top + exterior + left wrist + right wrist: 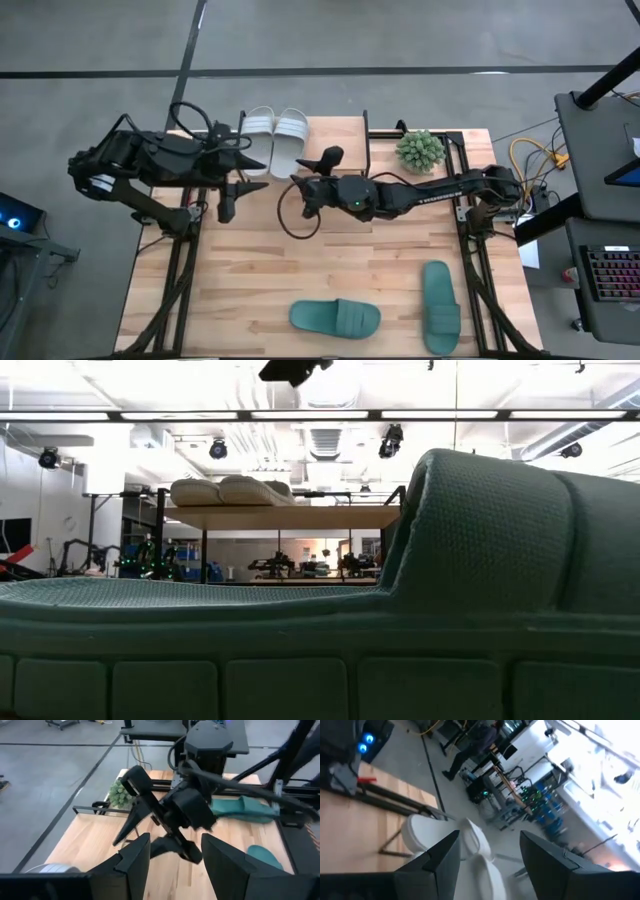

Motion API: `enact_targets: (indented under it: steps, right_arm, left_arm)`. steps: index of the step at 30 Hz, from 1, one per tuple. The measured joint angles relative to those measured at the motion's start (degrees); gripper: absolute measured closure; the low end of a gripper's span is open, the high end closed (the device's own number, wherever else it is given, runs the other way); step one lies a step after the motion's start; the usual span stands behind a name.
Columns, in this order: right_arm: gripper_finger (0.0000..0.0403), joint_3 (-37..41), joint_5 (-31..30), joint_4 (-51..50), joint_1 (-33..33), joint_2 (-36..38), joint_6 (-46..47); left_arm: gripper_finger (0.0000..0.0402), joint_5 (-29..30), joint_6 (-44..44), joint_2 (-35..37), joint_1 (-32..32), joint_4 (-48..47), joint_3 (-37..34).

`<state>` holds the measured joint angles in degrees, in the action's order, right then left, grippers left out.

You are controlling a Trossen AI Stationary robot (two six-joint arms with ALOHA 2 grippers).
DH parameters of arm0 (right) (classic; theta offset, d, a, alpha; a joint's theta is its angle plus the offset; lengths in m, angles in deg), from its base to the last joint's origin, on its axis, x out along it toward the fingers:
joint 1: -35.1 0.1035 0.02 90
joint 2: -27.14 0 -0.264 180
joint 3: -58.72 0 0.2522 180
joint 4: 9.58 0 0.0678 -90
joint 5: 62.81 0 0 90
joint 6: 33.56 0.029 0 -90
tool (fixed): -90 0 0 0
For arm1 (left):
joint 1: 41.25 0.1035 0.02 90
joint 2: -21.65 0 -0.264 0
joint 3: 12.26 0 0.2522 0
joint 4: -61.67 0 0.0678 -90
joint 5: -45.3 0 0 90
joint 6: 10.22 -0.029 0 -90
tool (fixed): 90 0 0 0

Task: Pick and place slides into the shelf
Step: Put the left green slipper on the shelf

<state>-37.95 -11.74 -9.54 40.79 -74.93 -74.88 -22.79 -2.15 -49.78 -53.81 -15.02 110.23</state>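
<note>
A light wooden bench [300,270] is seen on a grey floor, a bright workshop behind. Two white slides [275,138] lie side by side on the shelf [335,135] at twelve o'clock; two teal slides [336,318] rest toward six. Both the left claw [238,180] and right claw [318,176] are spread, holding nothing.

Left arm extends from the left table edge toward the centre, its left gripper [250,165] with fingers [134,860] spread apart and nothing between them. Right arm stretches across from the right edge, wrist near the table's middle; right gripper [320,165] points toward the left edge, fingers [437,862] parted and empty. The two grippers sit near each other, not touching.
</note>
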Motion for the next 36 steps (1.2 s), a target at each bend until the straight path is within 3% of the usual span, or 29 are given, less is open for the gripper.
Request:
enact_targets:
  steps: [11,23,33,36]
  right_arm:
    - [0.0209,-1.1,-5.24,-0.34,5.82,2.46,16.05]
    - [0.0209,-1.69,-5.05,0.1,12.84,4.96,27.68]
    - [0.0209,-7.14,-4.65,0.16,15.07,7.49,43.61]
    - [0.0209,-9.14,-4.64,0.13,15.04,7.48,44.33]
  left_arm:
    - [0.0239,-0.65,0.06,4.03,0.07,-0.63,-0.02]
    - [0.0239,-0.65,0.62,1.88,0.07,-0.49,0.0]
    - [0.0239,-0.76,10.34,-2.29,0.04,-0.66,-0.14]
    - [0.0239,-3.67,12.64,-3.49,0.07,-1.83,-0.33]
